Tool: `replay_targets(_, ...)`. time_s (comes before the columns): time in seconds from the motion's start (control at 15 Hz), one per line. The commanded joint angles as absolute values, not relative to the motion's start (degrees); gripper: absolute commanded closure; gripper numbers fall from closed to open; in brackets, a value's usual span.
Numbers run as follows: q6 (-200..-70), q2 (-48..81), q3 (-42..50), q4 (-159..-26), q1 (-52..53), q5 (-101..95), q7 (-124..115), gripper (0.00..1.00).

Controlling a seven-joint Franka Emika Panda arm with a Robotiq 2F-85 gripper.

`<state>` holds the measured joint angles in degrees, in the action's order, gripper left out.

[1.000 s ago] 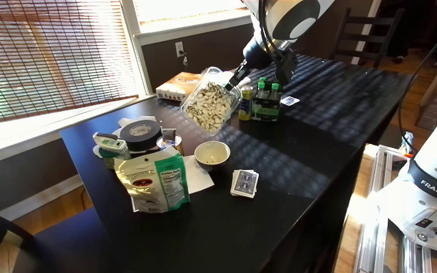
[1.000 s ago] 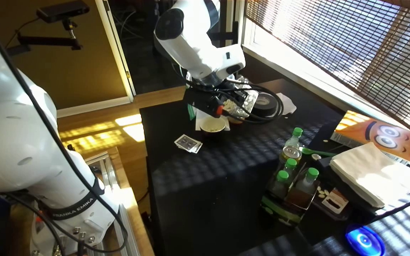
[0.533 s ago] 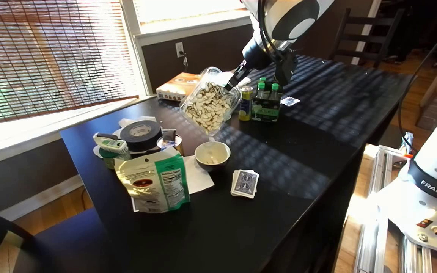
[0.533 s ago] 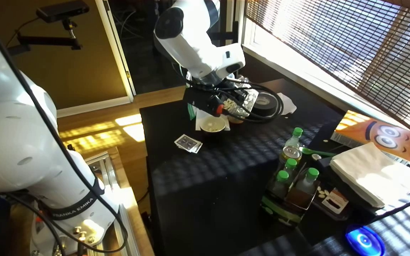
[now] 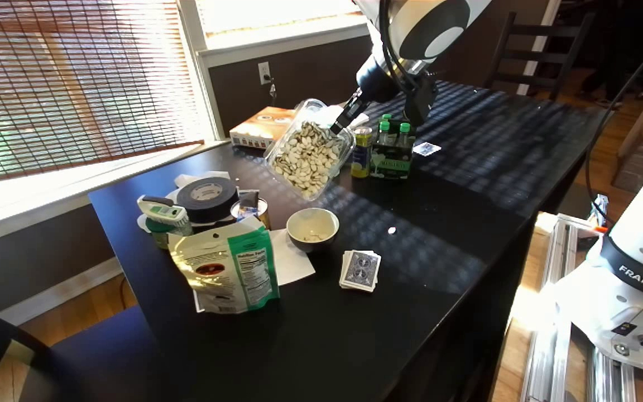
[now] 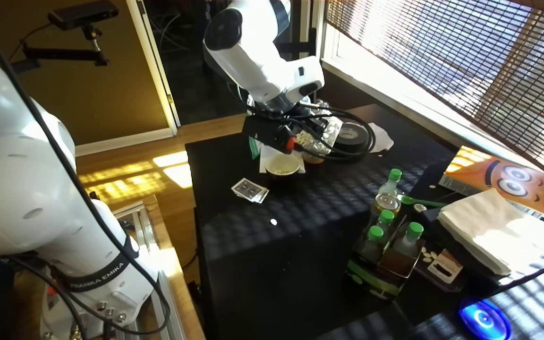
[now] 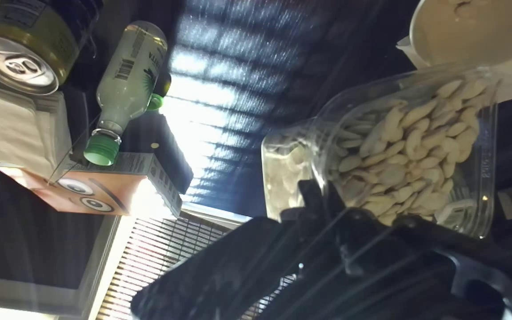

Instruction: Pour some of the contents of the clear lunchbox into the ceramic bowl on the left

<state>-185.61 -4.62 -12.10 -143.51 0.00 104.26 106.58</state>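
Note:
My gripper (image 5: 335,129) is shut on the wall of the clear lunchbox (image 5: 349,146); in the wrist view its fingertips (image 7: 311,195) pinch the rim. The lunchbox is steeply tilted, its low corner above and behind the ceramic bowl (image 5: 313,218), apart from it. The contents (image 5: 306,159), pale flat pieces, are heaped towards that low corner and also show in the wrist view (image 7: 416,155). The bowl stands upright with a few pale pieces at its bottom and shows in both exterior views (image 6: 281,163). The cables partly hide the lunchbox in an exterior view.
A standing pouch (image 5: 232,273), a tape roll (image 5: 207,195) and a tin are left of the bowl. A card deck (image 5: 360,271) lies in front. A can (image 5: 361,151), a bottle carrier (image 5: 391,159) and an orange box (image 5: 263,125) stand behind. A small bright spot (image 5: 392,230) shows over the table.
Half a second ago a pale piece was in the air between the low corner and the bowl; now it is gone from there. A small bright spot now shows over the table. The arm barely moved.

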Motion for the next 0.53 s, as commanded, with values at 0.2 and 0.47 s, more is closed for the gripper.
replay_targets(0.2,-185.13,-3.92,-11.95,-142.94,-0.41,105.4,106.51,0.99)
replay_targets(0.47,-185.61,-3.19,-12.06,-142.92,-0.47,105.37,106.47,0.99)
